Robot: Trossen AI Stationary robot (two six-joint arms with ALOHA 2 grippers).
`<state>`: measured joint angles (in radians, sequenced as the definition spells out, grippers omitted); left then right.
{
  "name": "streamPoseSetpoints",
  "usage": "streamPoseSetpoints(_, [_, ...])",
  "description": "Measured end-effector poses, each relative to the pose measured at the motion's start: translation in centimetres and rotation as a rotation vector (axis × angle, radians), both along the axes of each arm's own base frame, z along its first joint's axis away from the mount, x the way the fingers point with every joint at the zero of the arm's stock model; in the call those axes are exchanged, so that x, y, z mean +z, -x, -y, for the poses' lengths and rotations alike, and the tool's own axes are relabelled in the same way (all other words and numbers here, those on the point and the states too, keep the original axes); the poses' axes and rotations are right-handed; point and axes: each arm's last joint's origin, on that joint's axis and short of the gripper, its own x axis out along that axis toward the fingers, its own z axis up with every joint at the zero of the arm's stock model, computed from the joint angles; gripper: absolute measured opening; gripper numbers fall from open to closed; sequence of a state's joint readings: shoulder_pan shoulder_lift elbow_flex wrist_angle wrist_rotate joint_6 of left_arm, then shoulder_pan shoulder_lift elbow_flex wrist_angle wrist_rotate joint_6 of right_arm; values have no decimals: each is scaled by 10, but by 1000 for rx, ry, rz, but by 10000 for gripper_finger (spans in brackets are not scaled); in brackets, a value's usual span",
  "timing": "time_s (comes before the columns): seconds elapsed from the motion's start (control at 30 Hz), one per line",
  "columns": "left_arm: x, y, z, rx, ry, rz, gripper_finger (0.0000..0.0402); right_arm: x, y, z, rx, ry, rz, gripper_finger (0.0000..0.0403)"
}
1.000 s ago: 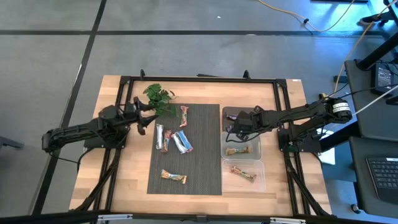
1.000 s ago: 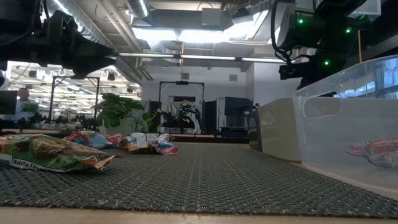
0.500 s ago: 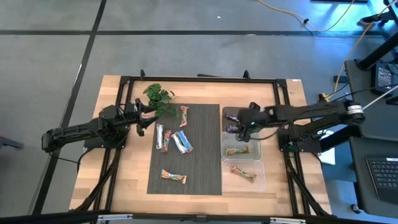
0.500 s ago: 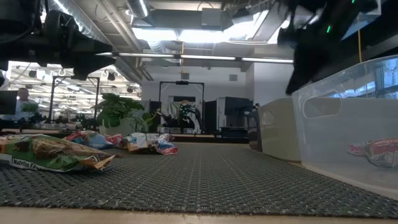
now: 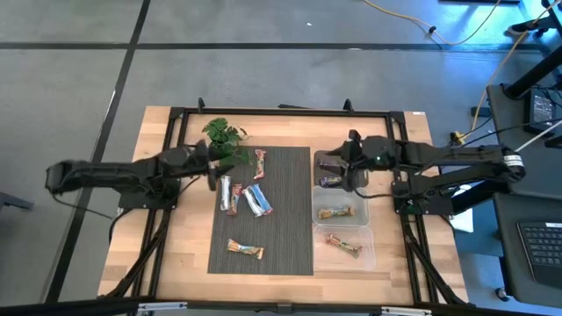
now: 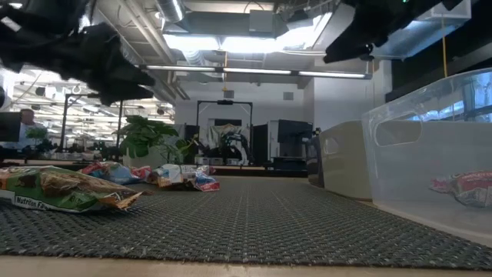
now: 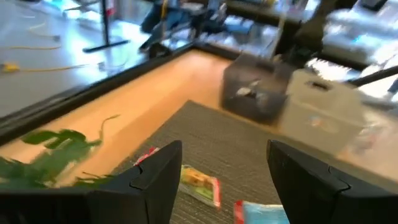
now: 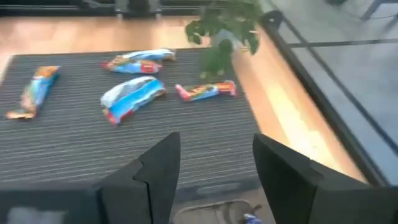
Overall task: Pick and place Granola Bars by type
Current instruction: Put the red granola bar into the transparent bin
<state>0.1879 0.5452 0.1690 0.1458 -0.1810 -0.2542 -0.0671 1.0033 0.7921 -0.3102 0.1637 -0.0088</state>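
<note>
**Right arm lifted from the bins; left arm stretched toward the mat**

Over the last second the right gripper (image 5: pixel 353 167) has been raised above the dark bin (image 5: pixel 331 171), its jaws apart and nothing seen between them, which suggests a bar was just dropped. The left gripper (image 5: pixel 213 167) has been extended to the mat's (image 5: pixel 281 228) near edge, jaws spread and empty, so a fresh pick appears to be starting.

Six granola bars (image 5: pixel 257 200) lie loose on the mat; others sit in the three bins, one in the clear bin (image 5: pixel 344 246). A plant sprig (image 5: pixel 223 136) lies just beside the left gripper and could be brushed on approach.
</note>
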Motion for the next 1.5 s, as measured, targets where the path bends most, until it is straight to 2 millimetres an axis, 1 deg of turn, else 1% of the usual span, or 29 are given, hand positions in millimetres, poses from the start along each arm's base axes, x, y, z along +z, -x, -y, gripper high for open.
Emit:
streamPoseSetpoints(0.13, [20, -31, -1, 91, -43, -138, 226, -4, -4, 11, -51, -7, -11, 204])
streamPoseSetpoints(0.2, [25, -48, -2, 137, -20, -211, 226, -7, -7, 15, -69, -9, -28, 204])
streamPoseSetpoints(0.33, [31, -85, -6, 198, 66, -292, 226, -13, -10, 20, -92, -20, -52, 204])
streamPoseSetpoints(0.5, [21, -126, -14, 273, 156, -393, 226, -16, -11, 22, -102, -37, -71, 204])
streamPoseSetpoints(0.67, [-1, -158, -25, 348, 198, -487, 226, -18, -9, 21, -101, -41, -104, 204])
streamPoseSetpoints(0.8, [-18, -170, -37, 464, 268, -560, 226, -20, -7, 21, -100, -43, -130, 204])
streamPoseSetpoints(0.97, [-32, -175, -47, 553, 336, -630, 226, -22, -6, 21, -100, -45, -158, 204])
streamPoseSetpoints(1.13, [-48, -179, -50, 539, 424, -658, 226, -22, -6, 21, -100, -45, -157, 204])
streamPoseSetpoints(1.23, [-58, -180, -50, 533, 439, -691, 226, -22, -6, 21, -100, -45, -158, 204])
streamPoseSetpoints(1.4, [-60, -182, -50, 523, 418, -696, 221, -22, -5, 21, -100, -45, -160, 204])
streamPoseSetpoints(1.5, [-59, -182, -49, 520, 404, -696, 202, -22, -5, 21, -100, -45, -160, 204])
